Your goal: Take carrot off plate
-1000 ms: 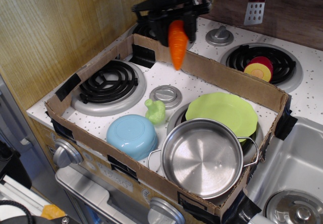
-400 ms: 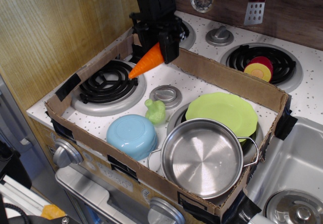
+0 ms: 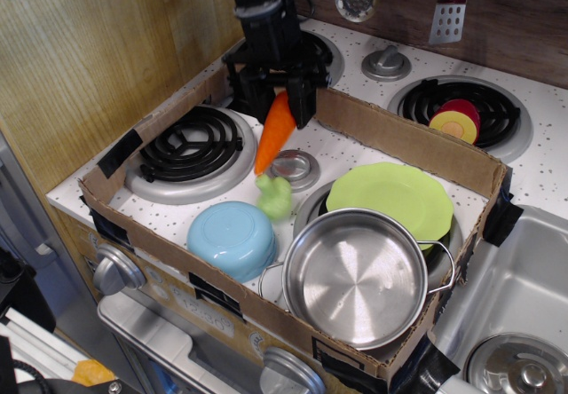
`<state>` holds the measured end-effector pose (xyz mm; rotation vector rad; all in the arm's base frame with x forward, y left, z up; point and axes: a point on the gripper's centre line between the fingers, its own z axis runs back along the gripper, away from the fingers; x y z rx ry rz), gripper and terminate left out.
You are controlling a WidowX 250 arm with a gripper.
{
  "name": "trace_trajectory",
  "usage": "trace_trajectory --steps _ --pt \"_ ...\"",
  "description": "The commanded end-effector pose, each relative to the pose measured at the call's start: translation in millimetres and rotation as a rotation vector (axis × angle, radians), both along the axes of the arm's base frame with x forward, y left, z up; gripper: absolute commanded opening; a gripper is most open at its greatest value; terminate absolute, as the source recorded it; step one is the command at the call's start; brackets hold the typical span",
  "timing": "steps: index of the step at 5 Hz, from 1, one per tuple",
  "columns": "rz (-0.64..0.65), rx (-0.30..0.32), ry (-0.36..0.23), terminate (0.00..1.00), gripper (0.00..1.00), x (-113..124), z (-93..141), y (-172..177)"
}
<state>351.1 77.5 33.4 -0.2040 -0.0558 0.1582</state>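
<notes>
The orange carrot (image 3: 274, 134) hangs tip down from my black gripper (image 3: 282, 98), which is shut on its upper end; the green top is hidden by the fingers. The carrot is in the air over the speckled stove top, between the left coil burner and the silver knob, just above the pale green toy vegetable. The lime-green plate (image 3: 391, 195) lies to the right on the front right burner, partly under the steel pot, with nothing on it. The carrot is well left of the plate.
A cardboard wall (image 3: 404, 139) boxes in the work area. Inside are a black coil burner (image 3: 190, 145), a silver knob (image 3: 295, 167), a pale green toy vegetable (image 3: 274, 197), an upturned light blue bowl (image 3: 232, 239) and a steel pot (image 3: 357, 278). A sink (image 3: 519, 296) lies right.
The gripper came down and forward with the carrot. The carrot swung from pointing down to pointing left, then back to hanging tip down, now lower and nearer the green toy vegetable.
</notes>
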Motion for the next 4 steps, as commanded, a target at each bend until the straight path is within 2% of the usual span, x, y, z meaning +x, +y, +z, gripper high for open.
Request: trace_trajectory --steps 1,2,3,4 --pt "-0.006 0.017 -0.030 0.00 0.00 11.6 0.3 9.6" --pt "-0.020 0.027 -0.039 0.00 0.00 13.7 -1.4 16.8" --pt "-0.019 0.025 -0.040 0.00 1.00 14.6 -6.0 18.6" --pt "-0.030 0.063 -0.049 0.00 1.00 17.5 0.7 14.8"
